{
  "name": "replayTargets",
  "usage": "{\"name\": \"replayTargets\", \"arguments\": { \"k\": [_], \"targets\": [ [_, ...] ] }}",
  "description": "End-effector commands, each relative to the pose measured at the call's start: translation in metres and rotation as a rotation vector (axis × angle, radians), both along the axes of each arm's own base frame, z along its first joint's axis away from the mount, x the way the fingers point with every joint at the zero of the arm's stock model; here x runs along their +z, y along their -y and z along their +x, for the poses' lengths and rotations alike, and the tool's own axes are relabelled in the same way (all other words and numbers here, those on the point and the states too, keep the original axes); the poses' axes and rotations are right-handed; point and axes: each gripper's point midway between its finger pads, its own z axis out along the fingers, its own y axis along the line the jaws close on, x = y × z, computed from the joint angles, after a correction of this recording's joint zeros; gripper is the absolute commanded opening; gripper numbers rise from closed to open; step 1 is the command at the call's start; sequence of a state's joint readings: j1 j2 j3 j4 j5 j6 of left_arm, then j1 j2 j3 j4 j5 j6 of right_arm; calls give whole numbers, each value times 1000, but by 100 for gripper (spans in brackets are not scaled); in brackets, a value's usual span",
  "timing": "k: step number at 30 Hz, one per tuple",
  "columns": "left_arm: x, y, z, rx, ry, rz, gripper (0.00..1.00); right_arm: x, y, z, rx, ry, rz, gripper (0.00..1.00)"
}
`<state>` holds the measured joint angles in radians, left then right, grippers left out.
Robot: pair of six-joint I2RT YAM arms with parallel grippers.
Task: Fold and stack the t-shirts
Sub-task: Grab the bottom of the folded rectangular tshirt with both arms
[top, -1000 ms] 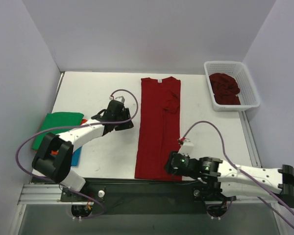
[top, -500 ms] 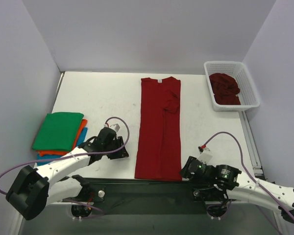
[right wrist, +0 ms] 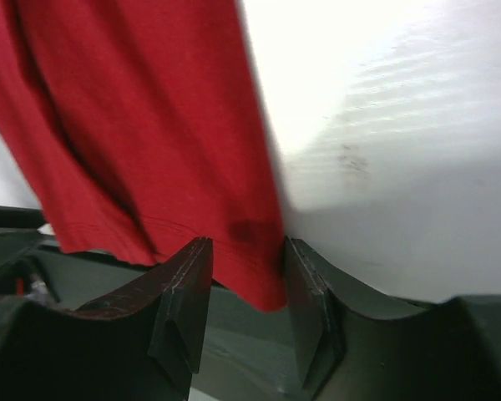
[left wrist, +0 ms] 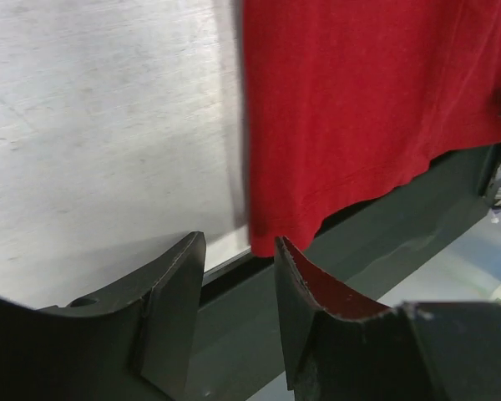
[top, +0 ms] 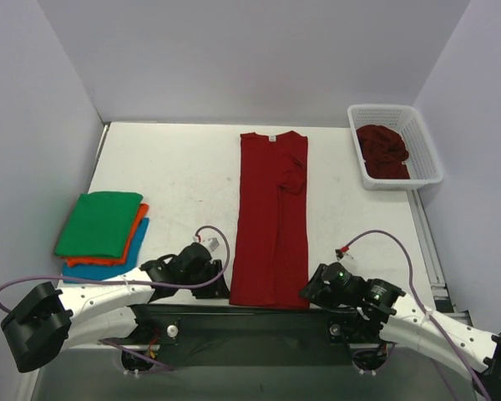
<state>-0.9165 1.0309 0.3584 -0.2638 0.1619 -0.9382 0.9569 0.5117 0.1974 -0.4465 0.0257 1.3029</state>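
Observation:
A dark red t-shirt (top: 271, 221) lies in a long narrow fold down the middle of the table, neck label at the far end, its hem hanging a little over the near edge. My left gripper (top: 220, 282) is open at the hem's left corner (left wrist: 271, 238), just short of the cloth. My right gripper (top: 305, 292) is open, its jaws on either side of the hem's right corner (right wrist: 255, 267). Folded green, orange and blue t-shirts (top: 100, 225) are stacked at the left. Another dark red shirt (top: 382, 150) lies crumpled in the basket.
A white mesh basket (top: 423, 150) stands at the far right. The table's near edge (left wrist: 225, 266) and the dark frame below it run right under both grippers. Purple cables loop over both arms.
My left arm has swung back to the near edge. The left gripper came from mid table down to the hem's left corner; the right gripper has settled at the right corner.

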Motion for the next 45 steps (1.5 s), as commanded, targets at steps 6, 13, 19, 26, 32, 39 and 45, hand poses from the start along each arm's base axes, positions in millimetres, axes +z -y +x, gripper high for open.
{"name": "replayTargets", "arguments": {
  "k": [6,13,19,26,32,39,45],
  "targets": [
    [-2,12,-7,18,-5,-38,50,-31,5,-28,49,-153,10,34],
    [-8,14,-10,33,-14,-35,50,-43,10,-44,61,-223,14,29],
    [-8,19,-13,33,-15,-47,42,-41,14,-46,60,-223,3,24],
    [0,29,-13,20,0,-78,21,-27,18,-35,64,-157,-29,18],
    [5,36,-20,-9,9,-70,0,-8,13,-29,140,-116,-54,1],
    [21,38,-37,-51,35,-54,0,17,5,-32,224,-68,-65,0],
    [57,50,-17,-46,130,-91,0,48,7,-11,270,64,-205,0]
  ]
}}
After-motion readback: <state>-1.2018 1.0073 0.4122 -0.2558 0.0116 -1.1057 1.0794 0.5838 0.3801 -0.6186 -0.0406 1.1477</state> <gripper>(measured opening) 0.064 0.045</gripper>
